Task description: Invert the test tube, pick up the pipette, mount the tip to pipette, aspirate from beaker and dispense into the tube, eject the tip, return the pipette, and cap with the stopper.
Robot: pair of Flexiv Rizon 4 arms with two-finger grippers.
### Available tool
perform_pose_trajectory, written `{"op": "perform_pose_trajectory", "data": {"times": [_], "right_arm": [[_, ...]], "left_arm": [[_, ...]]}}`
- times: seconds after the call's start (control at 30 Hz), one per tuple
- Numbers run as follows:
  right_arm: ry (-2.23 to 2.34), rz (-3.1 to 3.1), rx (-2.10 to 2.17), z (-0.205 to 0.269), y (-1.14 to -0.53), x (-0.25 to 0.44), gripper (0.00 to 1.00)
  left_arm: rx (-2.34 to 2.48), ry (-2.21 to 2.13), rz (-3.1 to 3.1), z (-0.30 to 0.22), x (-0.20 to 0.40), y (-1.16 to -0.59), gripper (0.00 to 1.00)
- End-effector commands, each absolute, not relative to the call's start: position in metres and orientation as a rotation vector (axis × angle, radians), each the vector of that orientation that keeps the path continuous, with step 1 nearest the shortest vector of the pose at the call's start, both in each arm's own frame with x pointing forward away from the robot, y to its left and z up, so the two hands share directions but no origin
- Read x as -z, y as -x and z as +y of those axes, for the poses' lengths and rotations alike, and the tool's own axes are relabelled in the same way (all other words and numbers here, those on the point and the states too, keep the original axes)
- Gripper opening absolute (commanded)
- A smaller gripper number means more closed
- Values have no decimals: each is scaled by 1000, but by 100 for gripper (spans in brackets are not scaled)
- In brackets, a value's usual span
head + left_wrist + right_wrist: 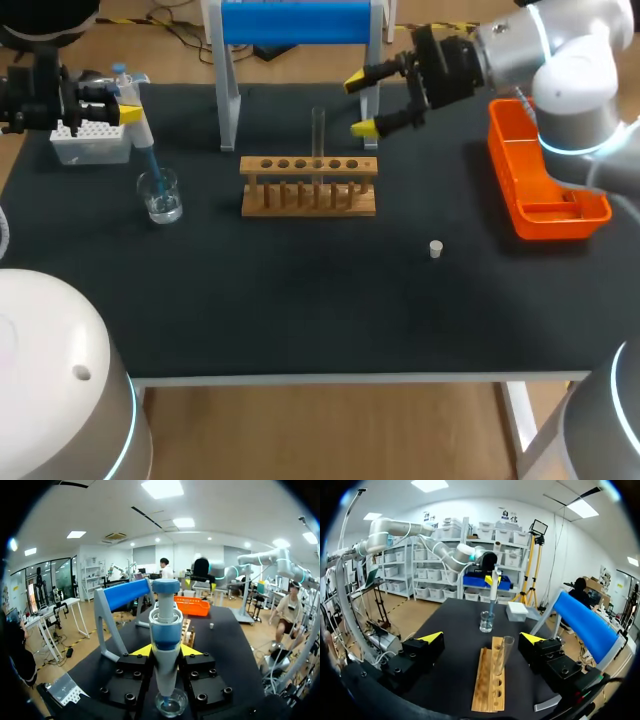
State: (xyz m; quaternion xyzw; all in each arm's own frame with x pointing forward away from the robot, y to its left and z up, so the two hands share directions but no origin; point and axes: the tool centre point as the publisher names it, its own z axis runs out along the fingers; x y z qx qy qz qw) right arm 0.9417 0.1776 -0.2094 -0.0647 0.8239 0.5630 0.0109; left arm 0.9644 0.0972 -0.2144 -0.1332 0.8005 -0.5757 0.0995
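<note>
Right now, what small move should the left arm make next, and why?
Probably, once liquid is drawn, raise the pipette straight up: its tip is down in the beaker, and the tube stands upright and uncapped in the rack.

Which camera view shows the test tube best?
The right wrist view: the test tube stands upright in the rack, close and clear. The head view shows it thin and faint; the left wrist view, filled by the pipette, does not show it.

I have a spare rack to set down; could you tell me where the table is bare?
Bare: the front of the table, between wooden rack, stopper and near edge; also between rack and orange bin. Crowded: back left, where left gripper holds the pipette in the beaker beside the tip box.
</note>
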Motion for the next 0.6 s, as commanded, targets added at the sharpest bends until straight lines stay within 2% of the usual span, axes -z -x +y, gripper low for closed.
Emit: {"op": "perform_pose_trajectory", "data": {"times": [0.03, 0.6], "right_arm": [[202, 2584, -1746, 185, -949, 221, 100], [121, 2614, -1656, 190, -962, 245, 100]], "left_arm": [[1700, 396, 2367, 97, 214, -964, 0], [1700, 396, 2367, 97, 214, -964, 0]]}}
